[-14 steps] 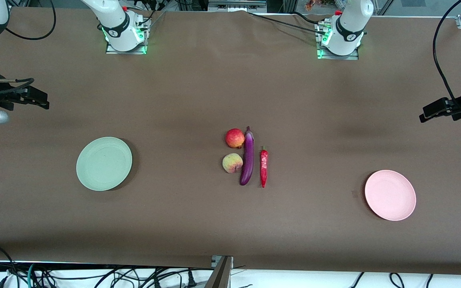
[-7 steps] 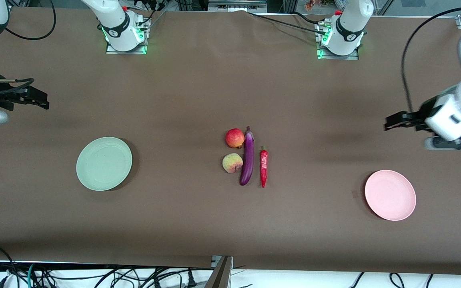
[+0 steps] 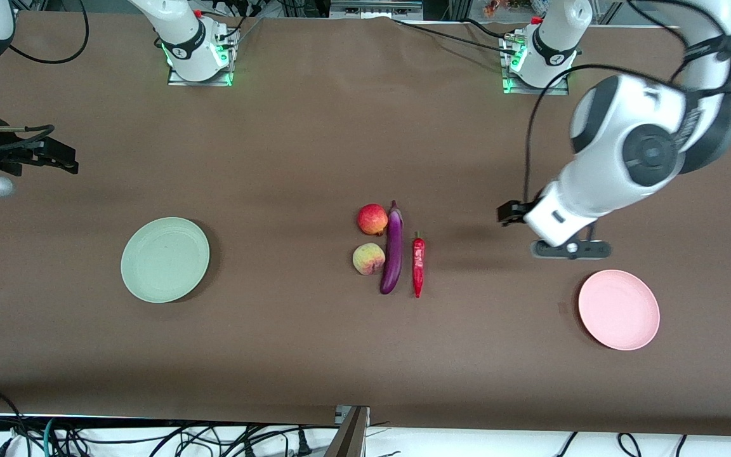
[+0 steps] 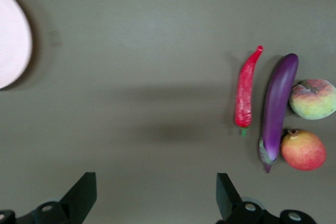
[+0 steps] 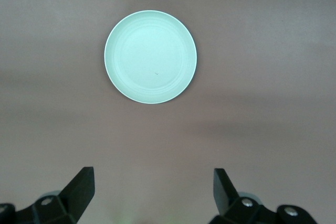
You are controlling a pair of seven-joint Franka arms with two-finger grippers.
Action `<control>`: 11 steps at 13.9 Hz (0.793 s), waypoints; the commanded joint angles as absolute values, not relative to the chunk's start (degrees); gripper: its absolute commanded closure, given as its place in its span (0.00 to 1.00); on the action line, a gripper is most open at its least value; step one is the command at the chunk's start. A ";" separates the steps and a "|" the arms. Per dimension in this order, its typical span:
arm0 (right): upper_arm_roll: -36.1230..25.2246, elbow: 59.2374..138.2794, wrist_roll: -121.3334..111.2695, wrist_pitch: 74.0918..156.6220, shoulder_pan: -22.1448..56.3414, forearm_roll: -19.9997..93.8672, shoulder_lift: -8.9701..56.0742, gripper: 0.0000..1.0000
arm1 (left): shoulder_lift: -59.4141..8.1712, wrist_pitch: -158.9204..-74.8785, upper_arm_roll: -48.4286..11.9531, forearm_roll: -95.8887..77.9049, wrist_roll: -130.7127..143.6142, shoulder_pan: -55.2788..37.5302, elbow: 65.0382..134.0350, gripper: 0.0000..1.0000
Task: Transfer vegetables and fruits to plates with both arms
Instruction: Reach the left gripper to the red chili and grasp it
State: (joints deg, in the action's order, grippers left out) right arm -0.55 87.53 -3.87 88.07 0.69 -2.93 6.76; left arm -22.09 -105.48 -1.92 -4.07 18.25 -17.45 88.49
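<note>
Swinging in from the counter's edge, the left end effector, fingers spread, hangs between chili pepper and bare pink plate; the right end effector waits released near the bare mint plate.

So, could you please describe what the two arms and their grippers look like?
Both arms are glossy white with dark grey round joints and looping black cables; green lights glow at their bases. The left gripper and right gripper are black, each with two fingers.

Brown table cover, black cables along its near edge.
</note>
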 commanded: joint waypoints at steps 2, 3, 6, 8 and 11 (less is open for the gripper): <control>-0.18 85.96 -4.04 87.71 0.44 -2.46 8.52 0.00 | -30.57 -111.86 -1.05 -5.10 20.74 -23.27 85.87 0.00; -0.09 85.96 -4.04 87.98 0.53 -2.46 8.87 0.00 | -32.67 -114.41 -1.05 -5.01 21.87 -24.77 85.87 0.00; -0.09 85.96 -3.96 88.42 0.62 -2.46 10.11 0.00 | -39.27 -121.27 -1.05 -5.01 22.33 -27.06 85.87 0.05; 0.09 85.96 -3.96 88.42 0.70 -2.55 10.28 0.00 | -42.09 -124.61 -1.05 -4.92 22.06 -28.56 85.87 0.05; 0.09 85.96 -3.43 87.80 0.62 -2.46 10.99 0.00 | -45.08 -127.43 -1.05 -4.92 21.89 -28.92 85.87 0.12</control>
